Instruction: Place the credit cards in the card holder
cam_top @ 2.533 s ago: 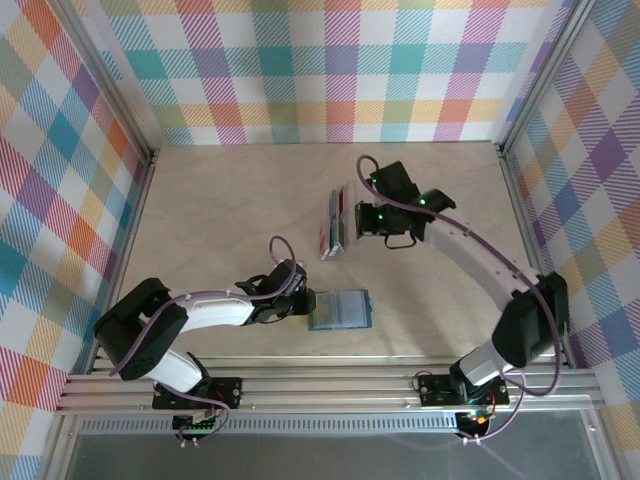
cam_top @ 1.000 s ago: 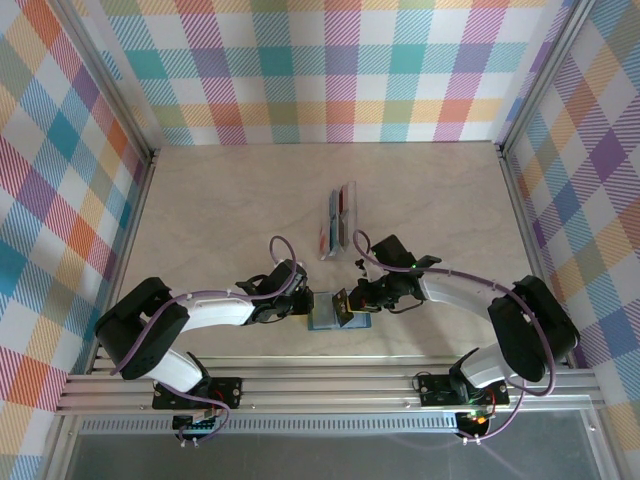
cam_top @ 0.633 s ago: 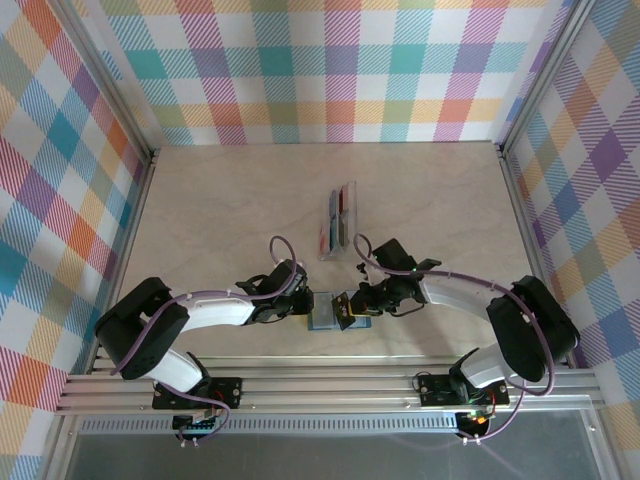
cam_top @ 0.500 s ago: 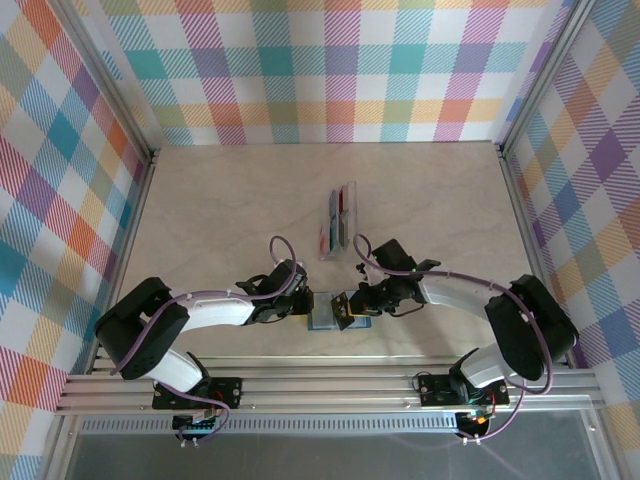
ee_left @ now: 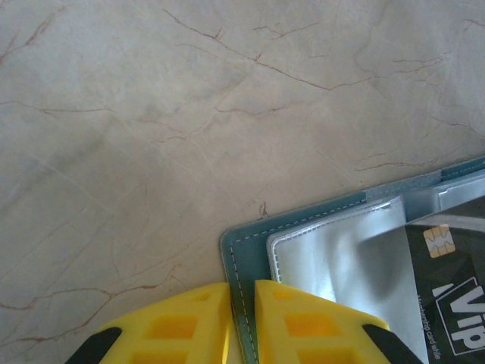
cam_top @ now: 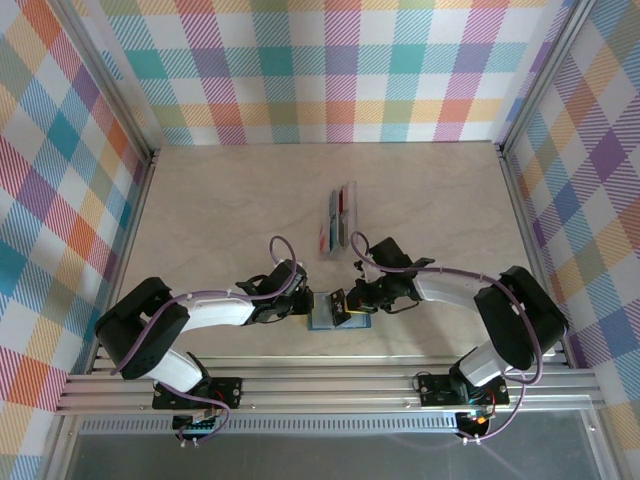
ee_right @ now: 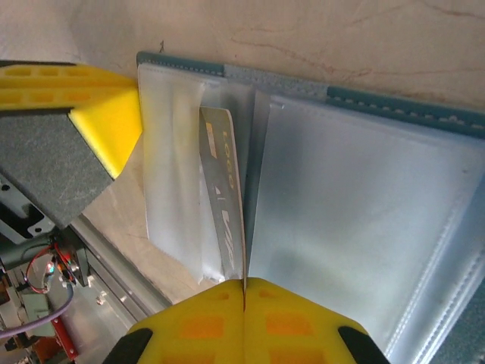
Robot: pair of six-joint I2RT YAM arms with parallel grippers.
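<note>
The teal card holder (cam_top: 325, 322) lies open near the table's front edge, its clear sleeves (ee_right: 356, 212) facing up. My left gripper (cam_top: 308, 304) is part open around its stitched left border (ee_left: 246, 250), one yellow finger on each side (ee_left: 242, 322). My right gripper (cam_top: 347, 300) is shut on a dark yellow-black credit card (ee_right: 223, 182), held on edge with its far end above the left sleeve. That card's chip and lettering show above the plastic (ee_left: 447, 265). The other credit cards (cam_top: 338, 220), red, blue and pale grey, sit grouped at mid-table.
The left gripper's yellow finger and grey body (ee_right: 91, 114) sit close to the holder's left edge in the right wrist view. An aluminium rail (cam_top: 330, 385) runs along the front. Checked walls enclose the marbled table (cam_top: 220, 220).
The right gripper has brought the card down over the holder's left sleeve. The left gripper has closed a little and kept its place.
</note>
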